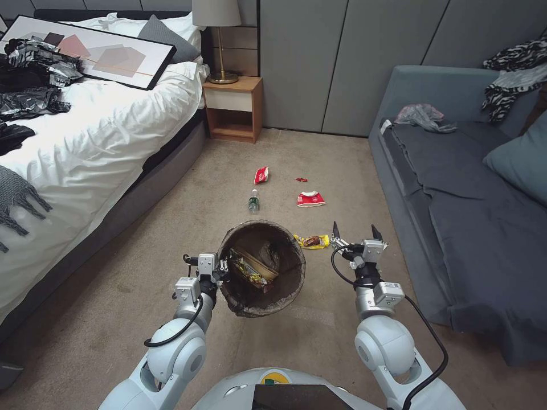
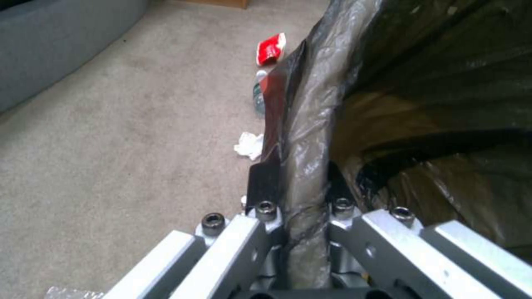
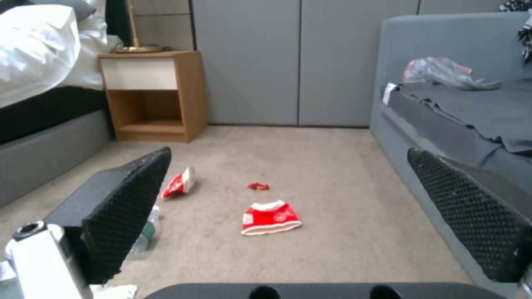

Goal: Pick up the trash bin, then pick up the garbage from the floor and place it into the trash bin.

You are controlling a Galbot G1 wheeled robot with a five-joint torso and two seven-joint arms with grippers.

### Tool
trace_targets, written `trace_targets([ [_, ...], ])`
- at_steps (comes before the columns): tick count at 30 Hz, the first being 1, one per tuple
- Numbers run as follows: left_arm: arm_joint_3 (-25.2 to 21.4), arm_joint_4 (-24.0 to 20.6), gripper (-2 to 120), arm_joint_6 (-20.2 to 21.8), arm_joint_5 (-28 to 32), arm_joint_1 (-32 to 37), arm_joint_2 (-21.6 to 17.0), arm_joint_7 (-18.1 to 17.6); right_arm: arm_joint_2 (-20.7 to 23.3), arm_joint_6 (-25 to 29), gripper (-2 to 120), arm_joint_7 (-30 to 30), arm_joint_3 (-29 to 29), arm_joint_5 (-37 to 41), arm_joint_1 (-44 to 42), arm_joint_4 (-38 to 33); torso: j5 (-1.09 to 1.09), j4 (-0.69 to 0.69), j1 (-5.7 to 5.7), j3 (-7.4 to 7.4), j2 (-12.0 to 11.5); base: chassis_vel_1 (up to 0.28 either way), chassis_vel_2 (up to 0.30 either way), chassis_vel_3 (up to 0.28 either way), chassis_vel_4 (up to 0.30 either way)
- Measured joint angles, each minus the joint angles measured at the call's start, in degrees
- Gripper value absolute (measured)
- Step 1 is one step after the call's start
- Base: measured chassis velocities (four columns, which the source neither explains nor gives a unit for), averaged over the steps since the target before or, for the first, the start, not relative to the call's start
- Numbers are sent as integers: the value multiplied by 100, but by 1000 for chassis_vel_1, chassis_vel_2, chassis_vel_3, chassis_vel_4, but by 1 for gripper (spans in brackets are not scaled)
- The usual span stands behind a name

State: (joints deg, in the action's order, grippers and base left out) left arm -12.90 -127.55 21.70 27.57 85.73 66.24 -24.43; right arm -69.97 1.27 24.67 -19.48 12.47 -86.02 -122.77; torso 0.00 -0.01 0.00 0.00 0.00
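The trash bin point(image 1: 256, 310), lined with a dark bag, hangs tilted over the carpet. My left gripper point(image 1: 221, 267) is shut on its near-left rim, and the left wrist view shows the gripper point(image 2: 302, 182) clamping the bag-covered rim point(image 2: 310, 124). Some litter lies inside the bin. My right gripper point(image 1: 354, 228) is open, hovering just right of a yellow snack wrapper point(image 1: 311, 241). Farther off on the floor lie a red-and-white noodle cup point(image 1: 310, 199) point(image 3: 270, 216), a green-labelled bottle point(image 1: 253, 201), a red-and-white wrapper point(image 1: 261, 175) point(image 3: 180, 182), a small red scrap point(image 1: 301, 180) and a white tissue point(image 2: 249, 144).
A bed point(image 1: 85, 142) with glossy black bags point(image 1: 34, 74) runs along the left. A wooden nightstand point(image 1: 233, 108) stands at the back wall. A grey sofa point(image 1: 467, 199) on the right carries a grey translucent bag point(image 1: 424, 117). Open carpet lies between them.
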Motion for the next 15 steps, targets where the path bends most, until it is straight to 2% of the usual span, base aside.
trace_targets([
  [15,11,22,0,-14,-26,-44,-2,5,-98,48,100,39,-44,-99,37,90,0,1,0,0,0,0,0,0,0],
])
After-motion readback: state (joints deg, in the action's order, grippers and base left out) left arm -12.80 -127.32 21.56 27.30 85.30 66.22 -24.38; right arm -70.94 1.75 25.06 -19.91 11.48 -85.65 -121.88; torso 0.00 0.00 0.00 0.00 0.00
